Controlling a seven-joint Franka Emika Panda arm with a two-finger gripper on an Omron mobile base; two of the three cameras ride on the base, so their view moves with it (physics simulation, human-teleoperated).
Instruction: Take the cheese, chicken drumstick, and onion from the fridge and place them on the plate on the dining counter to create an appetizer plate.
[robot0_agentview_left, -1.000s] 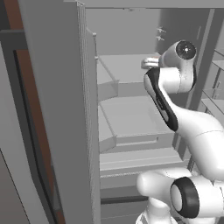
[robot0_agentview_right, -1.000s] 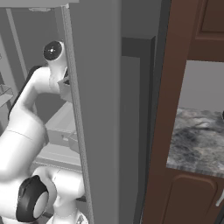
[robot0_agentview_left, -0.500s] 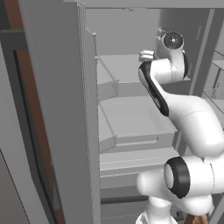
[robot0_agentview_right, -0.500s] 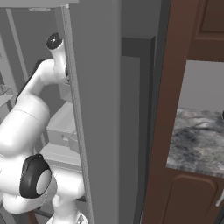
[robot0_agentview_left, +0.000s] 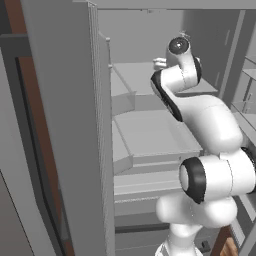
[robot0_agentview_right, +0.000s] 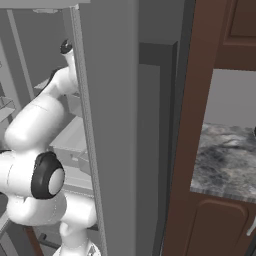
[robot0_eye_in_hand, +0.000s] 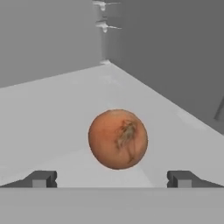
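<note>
Claw (robot0_eye_in_hand: 111, 178) first: my two dark finger tips stand wide apart at the bottom of the hand view, one at about 7 o'clock and one at about 5 o'clock, with nothing between them yet. Straight ahead of that gap, toward 12 o'clock, sits the small round brownish-orange onion (robot0_eye_in_hand: 117, 139) with a darker streak down its face. It rests on a pale grey-white inner shelf (robot0_eye_in_hand: 52, 113) of the tall grey fridge (robot0_agentview_left: 65, 125), with the shelf's back corner farther off behind it. The onion lies a touch to the 1 o'clock side of my centre line, and it looks narrower than my opening, so I judge it would pass between the fingers. Being a ball, it has no long axis to line up with (a small mercy), so what counts is the straight run forward and that slight offset. From the left base view my white arm (robot0_agentview_left: 200, 120) reaches up and into the upper part of the fridge. I judge the onion is not yet touched; a round thing like this may roll if one finger meets it first.
</note>
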